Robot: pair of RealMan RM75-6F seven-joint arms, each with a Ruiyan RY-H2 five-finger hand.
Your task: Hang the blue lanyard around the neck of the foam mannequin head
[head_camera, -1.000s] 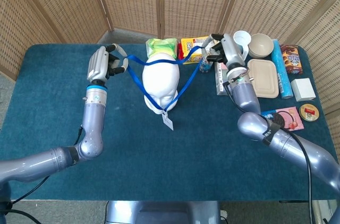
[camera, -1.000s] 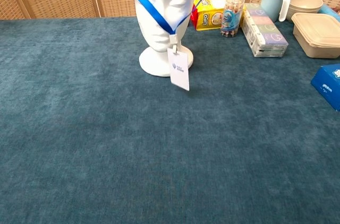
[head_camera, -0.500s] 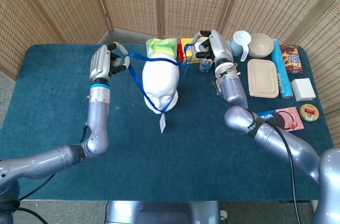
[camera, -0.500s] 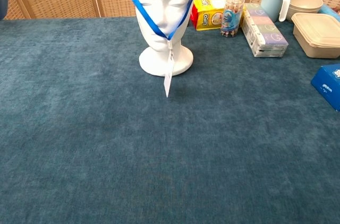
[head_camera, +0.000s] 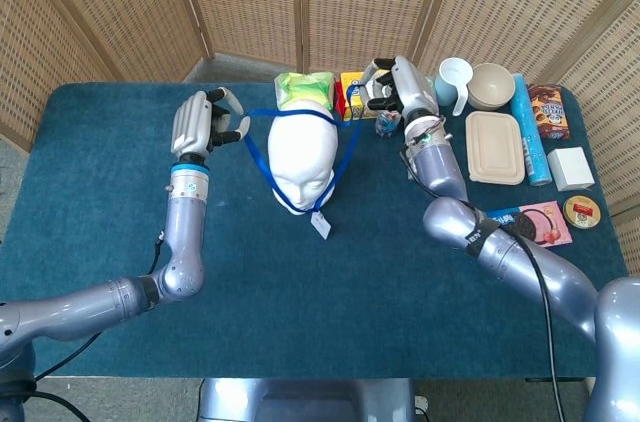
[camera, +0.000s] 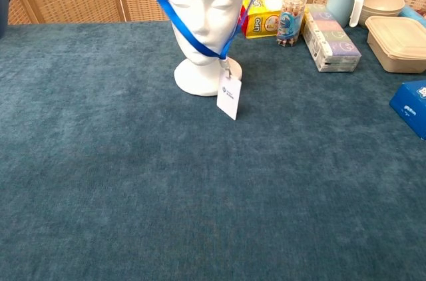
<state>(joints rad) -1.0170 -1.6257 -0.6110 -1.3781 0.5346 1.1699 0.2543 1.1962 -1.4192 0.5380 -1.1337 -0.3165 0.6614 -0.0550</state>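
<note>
We see the blue lanyard (head_camera: 345, 147) looped over the foam mannequin head (head_camera: 300, 157). Left hand (head_camera: 200, 124) and right hand (head_camera: 392, 87) each let go of the strap; its badge (camera: 228, 94) hangs in front

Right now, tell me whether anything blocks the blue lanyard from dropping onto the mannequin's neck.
Nothing visible blocks it. The blue lanyard loop already circles the foam mannequin head, being released by the left robot hand and right robot hand. Its front sits below the chin, badge hanging by the base.

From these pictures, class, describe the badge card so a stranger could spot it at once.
Find the foam head mid-table. The blue lanyard loops around it, and the badge hangs where the straps meet, by the base. It is the only small white card on a strap.
</note>
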